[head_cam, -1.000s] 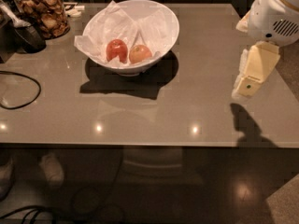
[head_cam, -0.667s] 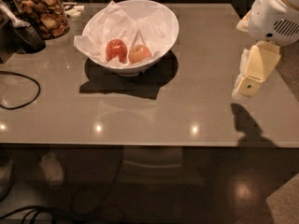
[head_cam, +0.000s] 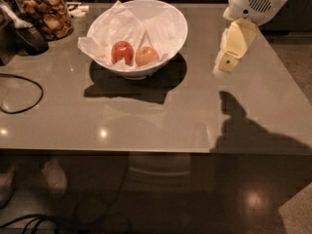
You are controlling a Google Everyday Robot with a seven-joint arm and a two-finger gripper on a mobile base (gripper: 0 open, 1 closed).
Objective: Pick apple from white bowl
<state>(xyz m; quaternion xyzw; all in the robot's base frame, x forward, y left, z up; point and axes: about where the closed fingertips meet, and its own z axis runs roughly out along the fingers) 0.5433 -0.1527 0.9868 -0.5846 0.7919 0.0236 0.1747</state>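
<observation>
apple (head_cam: 146, 56) in white bowl (head_cam: 181, 27), seemingly well apart from raised gripper (head_cam: 226, 65).

Gripper (head_cam: 224, 66) hanging right of white bowl (head_cam: 171, 19), open table (head_cam: 204, 116) stretching between; red apple (head_cam: 122, 52) crowding apple (head_cam: 146, 56) from left.

Pictured at upper right of the frame: rounded glossy white arm housing (head_cam: 242, 5), fitted with a dark oval vent grille (head_cam: 260, 3) of slanted slots. Just beneath, pale cream-yellow gripper (head_cam: 224, 68), blocky, tapered, marked by one small dark dot.
</observation>
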